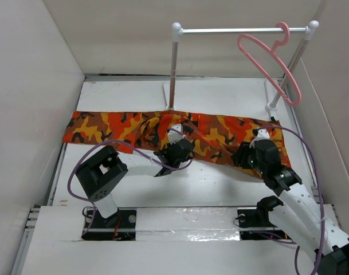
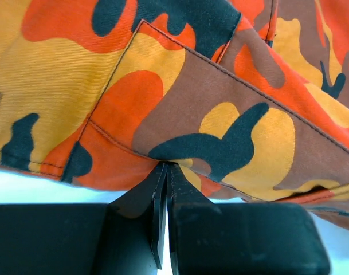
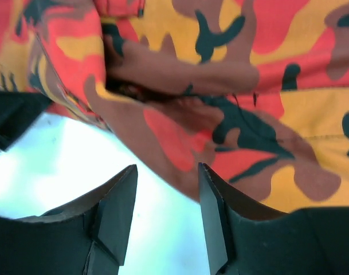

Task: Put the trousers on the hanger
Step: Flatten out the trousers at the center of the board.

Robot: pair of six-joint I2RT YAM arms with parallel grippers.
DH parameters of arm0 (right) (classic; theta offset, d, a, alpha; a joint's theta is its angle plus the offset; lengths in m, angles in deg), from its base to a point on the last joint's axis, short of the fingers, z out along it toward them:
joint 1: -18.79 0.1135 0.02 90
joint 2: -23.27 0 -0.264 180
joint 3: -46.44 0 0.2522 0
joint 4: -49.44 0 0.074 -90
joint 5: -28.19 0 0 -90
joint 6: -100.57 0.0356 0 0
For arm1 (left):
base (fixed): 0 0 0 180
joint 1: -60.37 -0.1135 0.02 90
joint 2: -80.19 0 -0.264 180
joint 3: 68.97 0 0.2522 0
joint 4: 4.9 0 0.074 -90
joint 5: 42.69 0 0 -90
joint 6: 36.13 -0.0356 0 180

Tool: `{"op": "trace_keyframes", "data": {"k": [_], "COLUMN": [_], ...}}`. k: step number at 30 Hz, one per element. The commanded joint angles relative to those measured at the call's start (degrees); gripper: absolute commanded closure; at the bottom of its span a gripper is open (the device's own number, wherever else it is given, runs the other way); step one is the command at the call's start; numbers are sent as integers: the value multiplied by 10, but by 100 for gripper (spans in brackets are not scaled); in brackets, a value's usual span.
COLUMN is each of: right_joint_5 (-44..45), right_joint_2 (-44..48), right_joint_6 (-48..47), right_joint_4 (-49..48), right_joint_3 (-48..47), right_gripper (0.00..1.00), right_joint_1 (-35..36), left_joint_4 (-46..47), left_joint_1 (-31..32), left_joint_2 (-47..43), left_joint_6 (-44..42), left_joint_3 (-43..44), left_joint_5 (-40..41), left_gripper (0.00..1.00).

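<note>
The camouflage trousers (image 1: 128, 129) lie spread flat across the table from left to right, below the rail. The pink hanger (image 1: 266, 60) hangs by its hook from the right end of the rail, tilted, away from both grippers. My left gripper (image 1: 183, 148) is at the near edge of the trousers' middle. In the left wrist view its jaws (image 2: 165, 169) are pressed together at a folded hem of the cloth (image 2: 220, 103). My right gripper (image 1: 244, 153) is at the near edge of the right part. In the right wrist view it (image 3: 165, 177) is open, with the cloth edge (image 3: 248, 86) just ahead of its tips.
A white rail (image 1: 237, 30) on two posts stands at the back, its left post (image 1: 173, 74) just behind the trousers. White walls close in the table on the left, right and back. Purple cables (image 1: 82, 163) loop beside both arms.
</note>
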Motion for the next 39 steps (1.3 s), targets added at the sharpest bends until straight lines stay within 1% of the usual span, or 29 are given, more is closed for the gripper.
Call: {"op": "trace_keyframes", "data": {"k": [1, 2, 3, 4, 5, 6, 7, 8, 9, 10, 12, 13, 15, 16, 17, 18, 19, 21, 22, 24, 28, 30, 35, 36, 37, 39], "right_joint_5": [-12, 0, 7, 7, -1, -6, -15, -9, 2, 6, 13, 21, 46, 60, 78, 76, 76, 94, 99, 109, 111, 105, 87, 89, 91, 108], "right_joint_2": [31, 61, 69, 68, 40, 16, -31, -31, -70, -88, -130, -187, -243, -279, -294, -305, -317, -338, -345, -374, -430, -464, -501, -501, -493, -475], "right_joint_6": [12, 22, 25, 20, 8, -3, -32, -37, -38, -43, -49, -52, -59, -61, -66, -66, -67, -64, -64, -67, -68, -68, -68, -66, -63, -56], "right_joint_4": [44, 40, 37, 24, 23, 26, 23, 19, 17, -8, -35, -35, -29, -53, -65, -72, -90, -108, -121, -131, -170, -172, -179, -176, -172, -164], "right_joint_3": [-36, -35, -35, -35, -47, -57, -77, -84, -90, -92, -93, -99, -113, -110, -106, -107, -106, -103, -103, -106, -111, -128, -137, -138, -137, -132], "right_gripper": [58, 61, 64, 77, 80, 85, 94, 97, 97, 97, 93, 86, 77, 59, 52, 48, 45, 44, 41, 40, 40, 40, 40, 41, 46, 52], "right_joint_1": [35, 47, 69, 79, 88, 109, 124, 141, 161, 201, 231, 239, 239, 239, 222, 208, 195, 168, 160, 146, 146, 146, 146, 146, 146, 158], "left_joint_4": [7, 1, 2, 2, -2, -7, -9, -8, -8, -8, -7, -5, -7, -7, -7, -7, -9, -9, -9, -8, -4, -3, 1, 2, 2, 1], "left_joint_1": [15, 20, 20, 20, 20, 20, 20, 20, 20, 20, 9, 9, 4, 4, 4, 4, -2, -2, -7, -7, -12, -12, -18, -18, -18, -18], "left_joint_2": [-57, -65, -71, -77, -79, -78, -78, -78, -77, -75, -70, -64, -56, -50, -47, -46, -39, -36, -32, -25, -4, 2, 7, 8, 10, 11], "left_joint_6": [-11, -11, -11, -12, -10, -8, -7, -7, -7, -7, -7, -12, -15, -17, -19, -21, -22, -25, -26, -29, -30, -30, -29, -29, -29, -30], "left_joint_3": [-18, -23, -37, -41, -45, -48, -49, -51, -55, -55, -55, -54, -48, -47, -44, -40, -38, -34, -33, -30, -23, -18, -15, -14, -13, -10], "left_joint_5": [23, 25, 22, 19, 18, 18, 18, 18, 18, 16, 4, -1, -9, -9, -10, -10, -7, -9, -10, -11, -17, -18, -14, -14, -14, -11], "left_gripper": [100, 96, 93, 89, 82, 79, 73, 69, 69, 65, 61, 60, 60, 59, 56, 56, 56, 55, 55, 55, 55, 55, 55, 56, 58, 63]}}
